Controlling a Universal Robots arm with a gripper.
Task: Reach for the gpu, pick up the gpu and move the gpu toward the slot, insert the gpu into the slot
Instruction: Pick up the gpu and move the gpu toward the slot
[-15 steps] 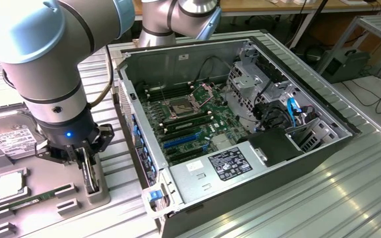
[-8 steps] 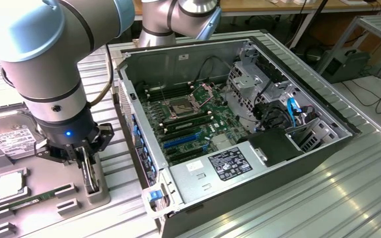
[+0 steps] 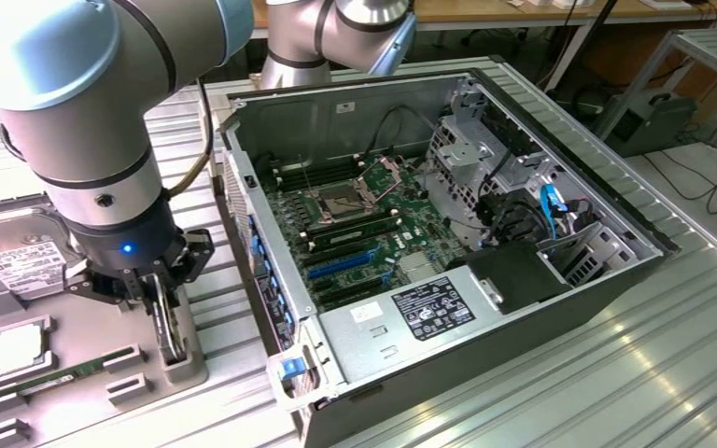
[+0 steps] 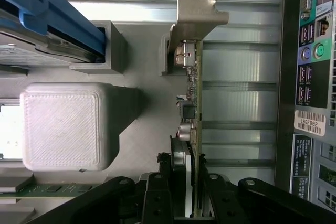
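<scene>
- The robot arm's black pincer (image 3: 154, 291) is down over a grey plastic holder tray (image 3: 94, 329) at the exterior view's left, on the ribbed metal surface (image 3: 608, 373).
- The gpu (image 3: 172, 334), a thin dark circuit card, stands on its edge in that tray, outside the computer.
- In the wrist view the pincer (image 4: 185, 198) has one black finger (image 4: 157, 195) on each face of the card (image 4: 192, 114), closed in against it, so it looks clamped on the gpu.
- The card's silver metal end bracket (image 4: 198, 19) is at the end away from the fingers, sitting against a grey post of the tray.
- The slot (image 3: 340, 264), a long narrow blue plastic connector, lies bare on the green motherboard (image 3: 372, 229) inside the open grey computer case (image 3: 333, 121), well apart from the card, towards the exterior view's right.
- Elsewhere on the tray are a boxy silver hard drive (image 3: 22, 261), a square silver processor chip (image 3: 16, 347) and a slim green memory stick (image 3: 53, 378).
- A raised grey plastic block (image 4: 60, 127) of the tray stands beside the card in the wrist view, not touching it.
</scene>
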